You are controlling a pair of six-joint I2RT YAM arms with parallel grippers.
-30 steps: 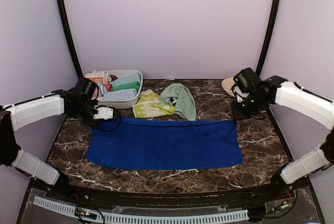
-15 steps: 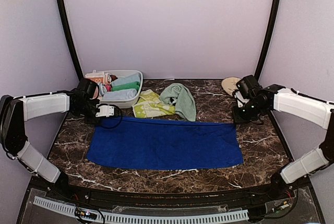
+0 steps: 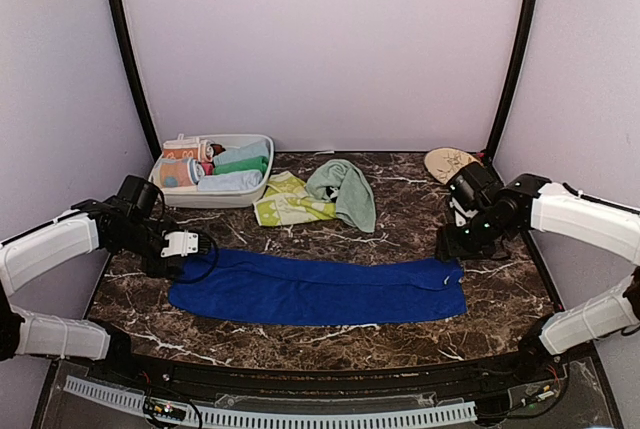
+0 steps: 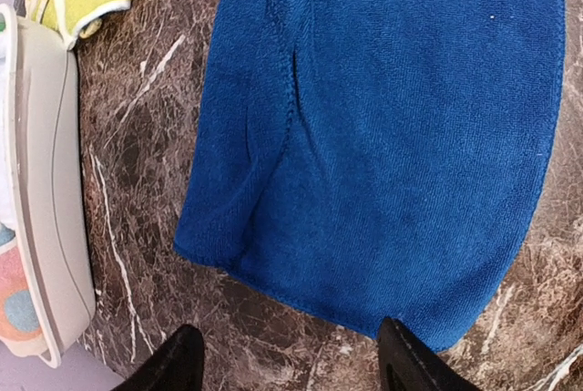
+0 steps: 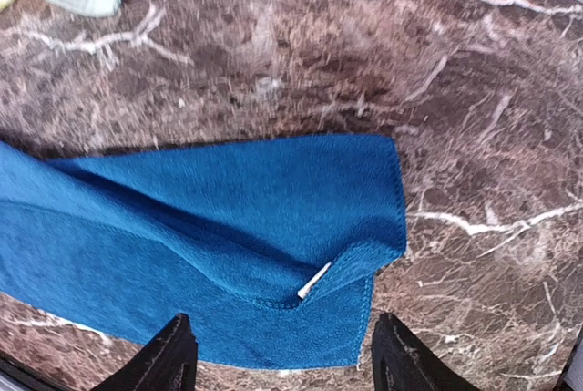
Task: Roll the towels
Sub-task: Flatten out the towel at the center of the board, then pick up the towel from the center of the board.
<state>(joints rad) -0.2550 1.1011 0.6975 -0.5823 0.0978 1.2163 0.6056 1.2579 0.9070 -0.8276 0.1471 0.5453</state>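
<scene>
Your blue towel [image 3: 320, 291] lies stretched across the near part of the dark marble table [image 3: 400, 224], as a long, narrow band running left to right. It is not flat in a single layer. Its far long edge is doubled over onto the rest, leaving a soft ridge along the length and a few shallow wrinkles. At the right end the upper layer curls up a little at the corner, and a small white tag [image 5: 314, 280] pokes out from under that lip. The pile is deep royal blue with a stitched hem.

Your left gripper [image 4: 290, 359] hangs over the towel's left end with its fingers spread wide and nothing between them. The short end edge lies just ahead of the fingertips, and one finger shows over the near corner. Whether it touches the cloth cannot be told.

Your right gripper [image 5: 284, 359] is also spread open and empty above the right end. The towel's near hem runs between its two fingers, and the curled corner sits just ahead.

Behind the blue towel, well apart from both grippers, the mint green towel [image 3: 345, 187] lies crumpled against the yellow-green patterned towel [image 3: 285, 201]. A pale tub [image 3: 215, 198] of rolled cloths sits at the far left, and a plate [image 3: 447, 161] sits at the far right.
</scene>
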